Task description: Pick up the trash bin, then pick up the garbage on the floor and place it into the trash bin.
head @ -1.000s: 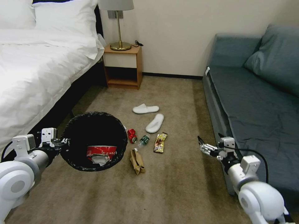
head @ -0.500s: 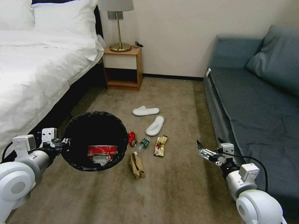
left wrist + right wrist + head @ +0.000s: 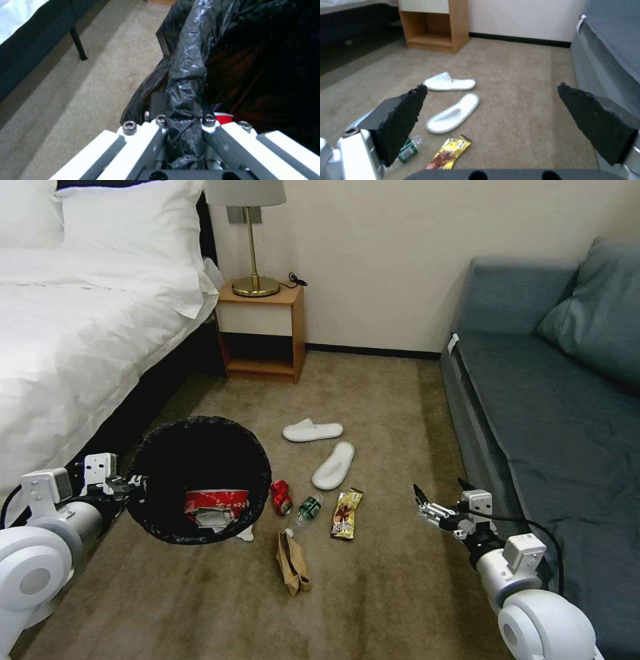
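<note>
Trash bin [image 3: 200, 480], lined with a crinkled black bag, hangs off the carpet in my left hand [image 3: 127, 488], between the bed [image 3: 73, 340] and the litter. From the head camera I see a red-and-white wrapper [image 3: 217, 501] with white lettering too small to read lying inside it, over crumpled white paper. My left wrist camera adds what the head misses: the left hand is pinched onto the bin rim [image 3: 186, 82], bag plastic bunched between the fingers [image 3: 208, 122].

Just beside the bin on the carpet sit a crushed red can [image 3: 281, 497], a small clear bottle [image 3: 308, 507] with a green label I cannot read, and a gold-brown snack wrapper [image 3: 347, 505] whose print is also illegible. A brown paper bag [image 3: 291, 563] lies nearer me, and a white tissue scrap [image 3: 245, 533] peeks out at the bin's lower edge. Two white slippers [image 3: 333, 465] lie farther off toward the nightstand [image 3: 262, 330], which carries a brass lamp [image 3: 254, 283].

My right hand [image 3: 438, 499] hovers above the carpet close to the blue sofa [image 3: 553, 400], apart from the litter. Its wrist camera shows the black pads [image 3: 403, 120] spread wide with nothing between them, framing the slippers, the bottle and the snack wrapper; the can and paper bag fall outside that view.
</note>
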